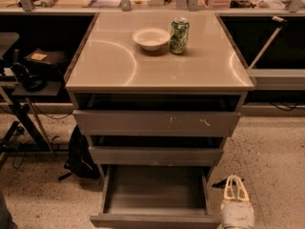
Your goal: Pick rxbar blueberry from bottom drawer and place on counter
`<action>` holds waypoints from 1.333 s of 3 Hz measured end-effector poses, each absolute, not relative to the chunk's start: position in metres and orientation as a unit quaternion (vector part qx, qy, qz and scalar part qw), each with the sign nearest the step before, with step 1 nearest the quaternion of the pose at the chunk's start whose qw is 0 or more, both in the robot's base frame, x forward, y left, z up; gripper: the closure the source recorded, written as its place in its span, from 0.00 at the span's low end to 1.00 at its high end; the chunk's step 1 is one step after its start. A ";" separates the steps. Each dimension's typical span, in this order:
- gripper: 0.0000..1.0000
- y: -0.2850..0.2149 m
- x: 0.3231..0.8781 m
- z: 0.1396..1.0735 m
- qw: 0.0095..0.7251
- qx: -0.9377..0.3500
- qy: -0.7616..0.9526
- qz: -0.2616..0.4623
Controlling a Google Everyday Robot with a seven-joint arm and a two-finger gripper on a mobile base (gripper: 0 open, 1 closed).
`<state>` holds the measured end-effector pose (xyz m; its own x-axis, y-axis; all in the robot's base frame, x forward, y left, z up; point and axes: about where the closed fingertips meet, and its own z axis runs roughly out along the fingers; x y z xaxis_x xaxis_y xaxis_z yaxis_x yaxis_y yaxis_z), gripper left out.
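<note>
My gripper (233, 179) is low at the right, over the floor just outside the right side of the open bottom drawer (155, 218). Its pale fingers (242, 190) come together at the tips. A small, flat, near-black piece, the rxbar blueberry (220, 182), sticks out to the left from between them. The inside of the bottom drawer shows nothing lying in it. The counter (119, 61) is the glossy beige top of the cabinet, far above the gripper.
A white bowl (151, 38) and a green patterned can (179, 35) stand at the back middle of the counter. The middle drawer (155, 155) and the scratched upper drawer (155, 122) are slightly open. A black bag (78, 154) leans on the cabinet's left side; a stand with headphones (24, 78) is further left.
</note>
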<state>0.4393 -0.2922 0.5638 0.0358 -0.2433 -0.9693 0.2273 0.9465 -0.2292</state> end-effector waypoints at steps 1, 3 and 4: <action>1.00 -0.292 0.439 0.563 0.719 -0.006 0.675 -0.163; 1.00 -0.281 0.511 0.741 0.779 -0.017 0.586 -0.221; 1.00 -0.250 0.532 0.869 0.812 -0.026 0.530 -0.244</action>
<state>0.5320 -0.2498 0.8687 0.3199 -0.4233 -0.8476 0.3685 0.8798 -0.3003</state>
